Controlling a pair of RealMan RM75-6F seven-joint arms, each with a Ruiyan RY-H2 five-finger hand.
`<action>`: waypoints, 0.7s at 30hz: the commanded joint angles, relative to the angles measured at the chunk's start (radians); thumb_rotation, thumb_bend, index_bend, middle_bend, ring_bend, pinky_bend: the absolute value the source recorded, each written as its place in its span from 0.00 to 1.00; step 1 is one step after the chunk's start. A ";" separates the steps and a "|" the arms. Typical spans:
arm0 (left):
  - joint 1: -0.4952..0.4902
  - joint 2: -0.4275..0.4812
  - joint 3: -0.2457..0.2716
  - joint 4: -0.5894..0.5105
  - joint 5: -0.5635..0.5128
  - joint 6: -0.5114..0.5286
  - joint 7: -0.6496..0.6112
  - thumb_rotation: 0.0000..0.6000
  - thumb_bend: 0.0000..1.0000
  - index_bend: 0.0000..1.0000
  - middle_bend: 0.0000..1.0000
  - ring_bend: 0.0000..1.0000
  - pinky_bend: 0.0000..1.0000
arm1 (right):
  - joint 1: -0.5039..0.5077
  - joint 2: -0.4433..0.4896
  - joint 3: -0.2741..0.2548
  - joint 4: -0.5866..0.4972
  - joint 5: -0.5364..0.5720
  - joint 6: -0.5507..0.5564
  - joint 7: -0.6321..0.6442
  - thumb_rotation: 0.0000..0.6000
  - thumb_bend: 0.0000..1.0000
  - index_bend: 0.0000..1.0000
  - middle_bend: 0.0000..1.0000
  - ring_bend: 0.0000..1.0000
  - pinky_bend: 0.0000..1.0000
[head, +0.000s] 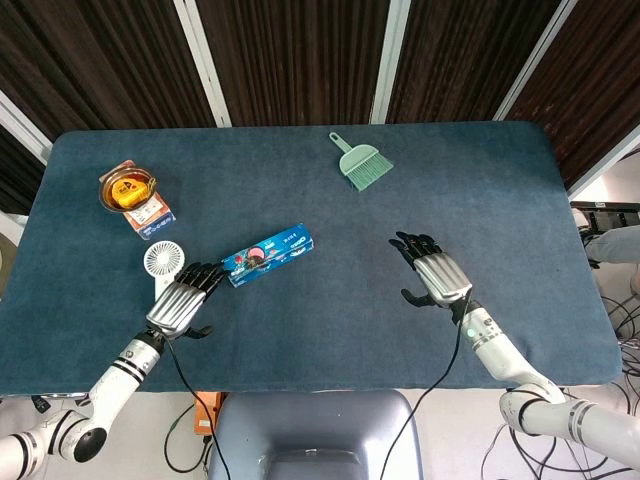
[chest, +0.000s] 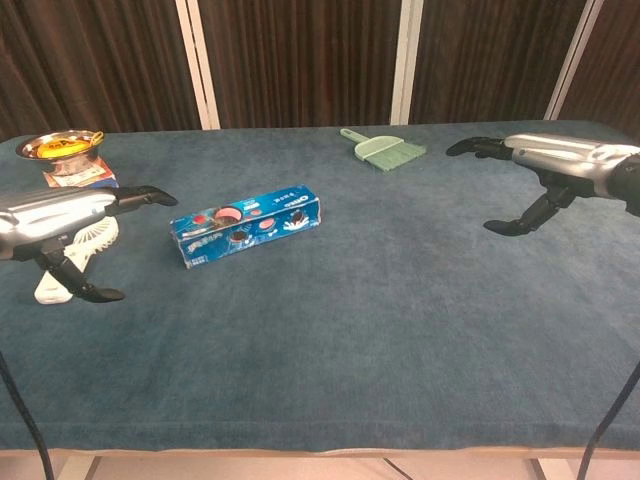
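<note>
A blue cookie box (head: 268, 254) (chest: 247, 225) lies flat near the table's middle left. My left hand (head: 182, 300) (chest: 66, 215) hovers just left of it, fingers stretched toward the box, thumb down, holding nothing. Beside that hand lies a small white hand fan (head: 164, 262) (chest: 82, 245). My right hand (head: 436, 273) (chest: 548, 165) hangs above bare cloth on the right, fingers apart and empty.
A green dustpan brush (head: 361, 163) (chest: 386, 150) lies at the back centre. A yellow tape measure in a shiny metal bowl (head: 130, 189) (chest: 64, 148) on a flat packet (head: 152, 213) sits back left. The blue cloth table (head: 500, 200) ends near the hands' wrists.
</note>
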 joint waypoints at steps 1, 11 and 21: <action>0.001 0.003 0.007 -0.003 0.002 0.006 -0.003 1.00 0.22 0.03 0.00 0.00 0.03 | -0.001 0.005 -0.002 -0.003 0.004 0.005 0.008 1.00 0.27 0.00 0.00 0.00 0.00; 0.076 0.086 0.039 -0.023 0.036 0.185 0.098 1.00 0.25 0.10 0.00 0.00 0.03 | -0.077 0.097 -0.059 -0.056 -0.102 0.158 0.067 1.00 0.27 0.00 0.00 0.00 0.00; 0.196 0.118 0.103 -0.028 0.038 0.322 0.128 0.69 0.50 0.33 0.00 0.00 0.03 | -0.333 0.239 -0.180 -0.087 -0.278 0.579 0.172 1.00 0.27 0.00 0.00 0.00 0.00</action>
